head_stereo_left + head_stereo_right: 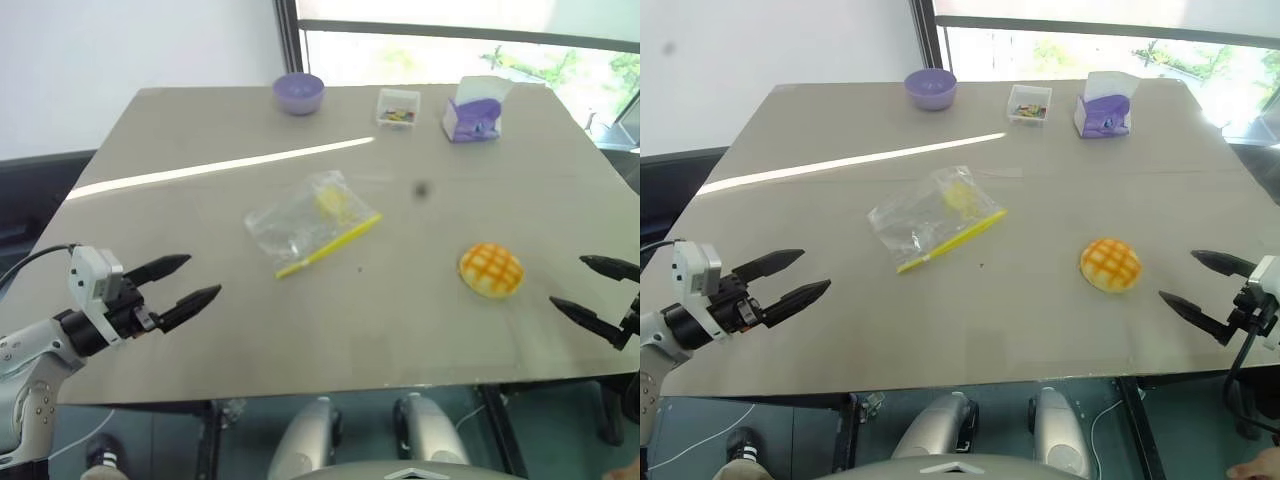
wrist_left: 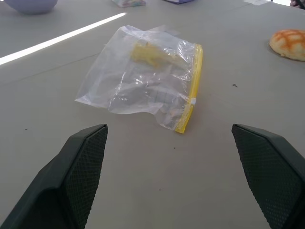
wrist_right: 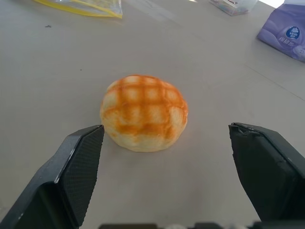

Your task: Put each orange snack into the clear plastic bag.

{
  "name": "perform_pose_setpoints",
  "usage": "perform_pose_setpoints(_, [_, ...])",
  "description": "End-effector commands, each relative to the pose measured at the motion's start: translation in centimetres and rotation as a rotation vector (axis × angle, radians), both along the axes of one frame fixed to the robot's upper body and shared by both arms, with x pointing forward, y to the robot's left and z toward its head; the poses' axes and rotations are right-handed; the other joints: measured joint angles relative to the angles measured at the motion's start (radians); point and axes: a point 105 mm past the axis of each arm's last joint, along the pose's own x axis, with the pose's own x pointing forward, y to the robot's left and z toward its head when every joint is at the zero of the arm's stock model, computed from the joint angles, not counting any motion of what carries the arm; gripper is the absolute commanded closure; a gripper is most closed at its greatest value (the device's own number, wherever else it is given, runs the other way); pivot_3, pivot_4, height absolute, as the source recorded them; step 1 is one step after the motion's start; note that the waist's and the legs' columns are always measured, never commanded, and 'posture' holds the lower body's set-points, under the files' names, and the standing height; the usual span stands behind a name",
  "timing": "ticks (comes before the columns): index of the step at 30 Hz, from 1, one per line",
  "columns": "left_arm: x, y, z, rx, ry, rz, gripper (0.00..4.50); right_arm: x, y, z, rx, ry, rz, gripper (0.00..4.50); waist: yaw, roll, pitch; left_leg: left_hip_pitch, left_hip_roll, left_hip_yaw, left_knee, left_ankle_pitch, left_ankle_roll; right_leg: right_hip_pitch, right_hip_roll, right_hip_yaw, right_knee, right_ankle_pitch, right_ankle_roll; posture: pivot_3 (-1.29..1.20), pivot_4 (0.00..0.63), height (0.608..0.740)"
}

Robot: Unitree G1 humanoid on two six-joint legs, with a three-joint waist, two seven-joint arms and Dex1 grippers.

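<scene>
A broad, flat table (image 1: 200,330) with a matte grey-beige top takes up most of the scene, and a bright stripe of light runs across its far left half.

Near the middle lies the clear plastic bag (image 1: 305,222), a crinkly, transparent zip bag lying flat, with a yellow seal strip along the edge that faces the near right. A small pale yellow bit shows through the film near the bag's far side (what it is cannot be told).

The orange snack (image 1: 491,269) sits on the bare tabletop to the right of the bag and well apart from it. It is a rounded dome, orange-yellow, its top scored in a criss-cross grid and its lower rim paler.

At the far edge stand three smaller things in a row: a smooth lilac bowl (image 1: 299,93), a small clear box (image 1: 398,108) holding colourful bits, and a purple and white carton (image 1: 474,112) with a white top.

The left gripper (image 1: 193,281) hovers over the near left of the table, pointing toward the bag, its two black fingers spread wide with nothing between them; their inner pads (image 2: 90,157) carry a fine dimpled texture. The right gripper (image 1: 1192,280) hangs at the near right edge, aimed at the snack, its fingers likewise spread wide and empty.
</scene>
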Motion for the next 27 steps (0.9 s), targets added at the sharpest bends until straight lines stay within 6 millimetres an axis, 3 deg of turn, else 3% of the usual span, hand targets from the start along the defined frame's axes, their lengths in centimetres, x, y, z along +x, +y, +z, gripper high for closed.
perform_pose_setpoints(1, [0.2,0.3,1.1,0.015,-0.042,0.001,0.07,-0.2,-0.3,1.3,-0.024,-0.047,-0.007,0.0,0.0,0.0,0.0,0.0,0.0,0.0,0.0,0.0,0.0,0.0,0.0,0.0,0.0,0.0,0.0,0.0,0.15,0.74])
perform_pose_setpoints(15, [1.4,-0.4,0.0,0.017,-0.03,0.068,0.07,1.1,1.6,1.5,0.014,-0.085,0.029,0.0,0.002,0.0,0.0,0.0,0.0,0.0,0.0,0.0,0.0,0.0,0.0,0.0,0.0,0.0,0.0,0.0,0.15,0.74])
perform_pose_setpoints(21, [2.7,-1.6,-0.8,-0.256,0.21,0.22,0.07,2.2,4.6,1.5,0.025,-0.102,0.129,0.0,0.001,0.0,0.0,-0.001,0.0,-0.002,0.0,0.0,0.0,0.0,0.0,0.002,0.0,0.001,0.001,0.0,0.15,0.74])
perform_pose_setpoints(27, [3.7,-4.2,-1.1,-0.503,0.485,0.158,0.07,3.1,9.7,2.4,0.061,-0.142,0.298,0.0,-0.002,0.0,0.0,-0.001,-0.001,-0.004,0.0,0.0,0.0,0.0,0.001,-0.004,0.0,0.001,0.001,0.0,0.15,0.74])
